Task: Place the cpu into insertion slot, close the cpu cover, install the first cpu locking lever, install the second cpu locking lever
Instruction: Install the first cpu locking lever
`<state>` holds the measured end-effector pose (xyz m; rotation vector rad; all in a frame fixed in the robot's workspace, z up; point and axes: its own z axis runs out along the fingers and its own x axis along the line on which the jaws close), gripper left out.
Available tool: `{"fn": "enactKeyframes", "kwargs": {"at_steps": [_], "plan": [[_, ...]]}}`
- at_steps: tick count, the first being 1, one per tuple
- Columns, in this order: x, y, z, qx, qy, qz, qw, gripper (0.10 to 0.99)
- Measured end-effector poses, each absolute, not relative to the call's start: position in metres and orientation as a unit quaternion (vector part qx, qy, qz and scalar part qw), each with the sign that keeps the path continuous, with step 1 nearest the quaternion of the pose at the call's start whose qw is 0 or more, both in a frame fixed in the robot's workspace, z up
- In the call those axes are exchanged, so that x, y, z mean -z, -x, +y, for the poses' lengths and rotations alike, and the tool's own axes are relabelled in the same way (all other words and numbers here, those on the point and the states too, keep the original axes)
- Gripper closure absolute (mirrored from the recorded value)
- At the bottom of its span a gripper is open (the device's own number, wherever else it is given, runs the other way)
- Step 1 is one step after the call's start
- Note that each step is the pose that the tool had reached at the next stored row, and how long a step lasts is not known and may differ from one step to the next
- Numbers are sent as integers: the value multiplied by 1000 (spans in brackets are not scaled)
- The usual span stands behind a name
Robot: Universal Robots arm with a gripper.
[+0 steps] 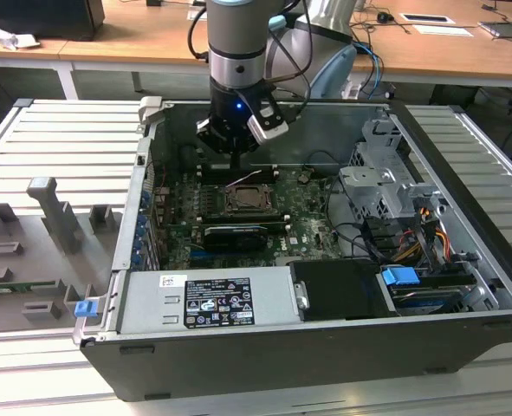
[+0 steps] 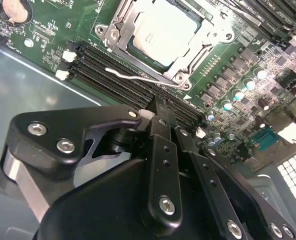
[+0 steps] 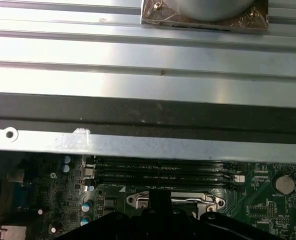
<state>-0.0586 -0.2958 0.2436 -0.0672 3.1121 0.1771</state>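
- Inside the open computer case (image 1: 463, 260), on the green motherboard (image 2: 238, 107), we see the cpu (image 2: 163, 30) lying flat in the insertion slot (image 2: 137, 50), its pale silver top facing up.
- We see the cpu cover (image 2: 118, 20) lying down around the chip, its silver frame bordering the metal top through the wide window.
- We see one thin wire locking lever (image 2: 137, 79) running along the side of the socket nearest the black memory slots (image 2: 117, 82); whether it is latched we cannot tell.
- In the exterior view we find the socket (image 1: 249, 201) near the middle of the board, with a lever wire (image 1: 243, 180) slanting up above its far edge.
- We see the gripper (image 1: 236, 154) hanging just above the far side of the socket in the exterior view, and in the second wrist view its black fingers (image 2: 160, 125) come together at the tip (image 2: 162, 102), pinched closed with nothing between them, over the memory slots just beside the lever.
- In the first wrist view we see the socket's metal rim (image 3: 173, 200) and the memory slots (image 3: 163, 172) beyond the dark gripper body (image 3: 158, 225), then the grey case wall (image 3: 148, 145).
- On the exterior view's right we see the drive cage (image 1: 377, 186) and coloured cables (image 1: 420, 243); nearer the camera sits the grey power supply (image 1: 208, 299).
- Around the case we see a ribbed metal table (image 1: 65, 147), with grey fixture blocks (image 1: 52, 212) on the exterior view's left.
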Motion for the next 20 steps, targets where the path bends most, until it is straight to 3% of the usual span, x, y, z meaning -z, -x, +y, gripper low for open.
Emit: {"fn": "enactKeyframes", "kwargs": {"at_steps": [20], "plan": [[-229, 44, -295, -57, 22, 998, 12, 980]]}}
